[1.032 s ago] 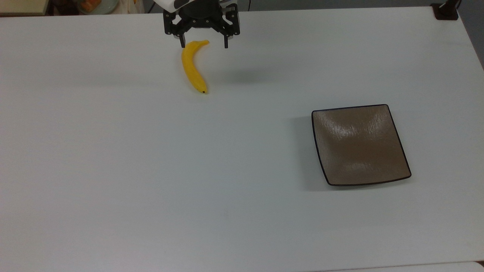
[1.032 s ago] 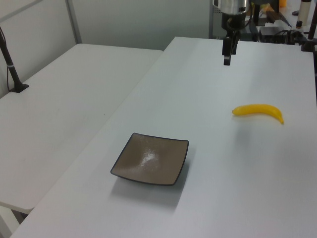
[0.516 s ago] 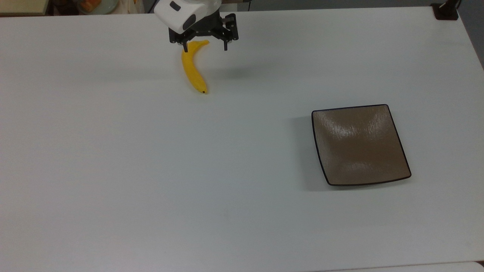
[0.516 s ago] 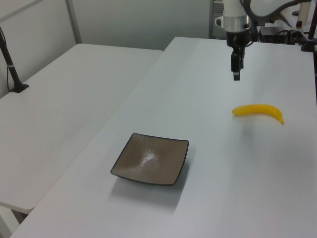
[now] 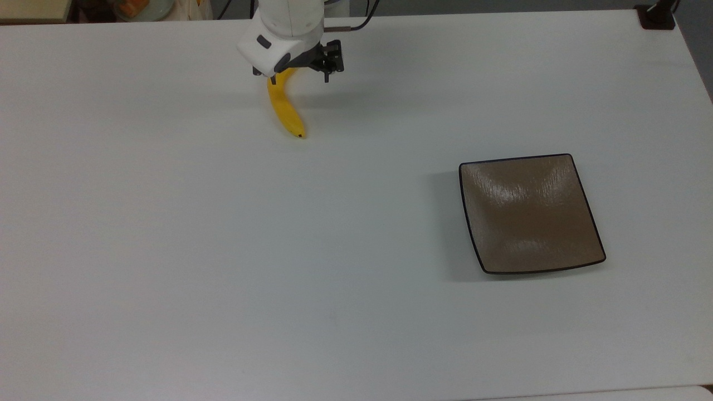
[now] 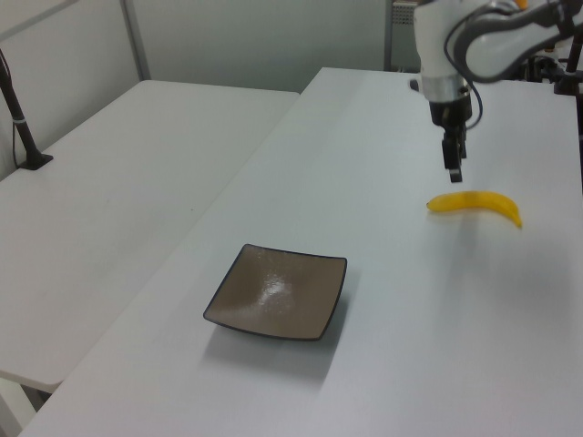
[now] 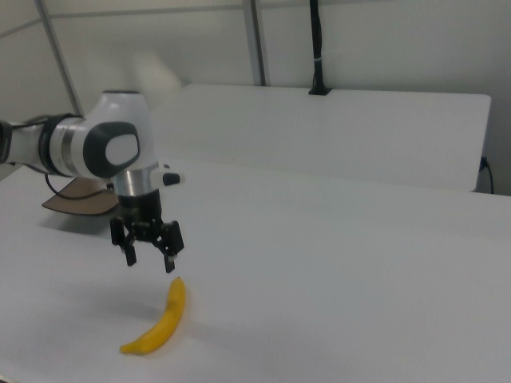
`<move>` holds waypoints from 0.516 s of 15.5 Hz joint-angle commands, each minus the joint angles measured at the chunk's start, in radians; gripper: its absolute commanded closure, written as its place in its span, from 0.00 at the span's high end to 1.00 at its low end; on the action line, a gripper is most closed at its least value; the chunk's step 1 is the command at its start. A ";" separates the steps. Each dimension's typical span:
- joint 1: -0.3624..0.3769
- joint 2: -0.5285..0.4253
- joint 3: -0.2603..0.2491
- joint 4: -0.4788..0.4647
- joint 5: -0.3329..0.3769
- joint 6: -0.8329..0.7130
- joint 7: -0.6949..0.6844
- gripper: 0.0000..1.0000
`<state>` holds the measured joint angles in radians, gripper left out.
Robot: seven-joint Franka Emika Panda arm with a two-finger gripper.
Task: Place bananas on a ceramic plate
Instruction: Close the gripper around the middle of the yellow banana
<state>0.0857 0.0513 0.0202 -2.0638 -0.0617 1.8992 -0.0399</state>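
Top view shows the bananas (image 5: 285, 108) as a single bright yellow curved fruit, smooth-skinned, with a small dark tip at the end nearer the camera and its stem end tucked under the arm's white wrist. It lies flat on the white counter (image 5: 223, 250), well apart from the ceramic plate (image 5: 529, 214), a square glossy brown dish with a thin dark rim and a shallow centre that sits toward the top view's right. In the left view the fruit (image 6: 475, 205) lies near the left view's right edge and the plate (image 6: 278, 291) sits nearer the camera. The end effector (image 7: 149, 260) hangs above the stem end with its two fingers spread apart and nothing between them; in the right view a gap of air separates the fingertips from the fruit (image 7: 158, 321). Compared with one second ago, the end effector (image 6: 454, 168) has come lower and closer to the fruit, while fruit and plate lie where they lay before.
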 commanded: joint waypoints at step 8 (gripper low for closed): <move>-0.049 -0.027 -0.005 -0.185 -0.069 0.142 -0.084 1.00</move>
<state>0.0528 0.0514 0.0189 -2.1802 -0.1167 1.9807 -0.0749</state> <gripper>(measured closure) 0.000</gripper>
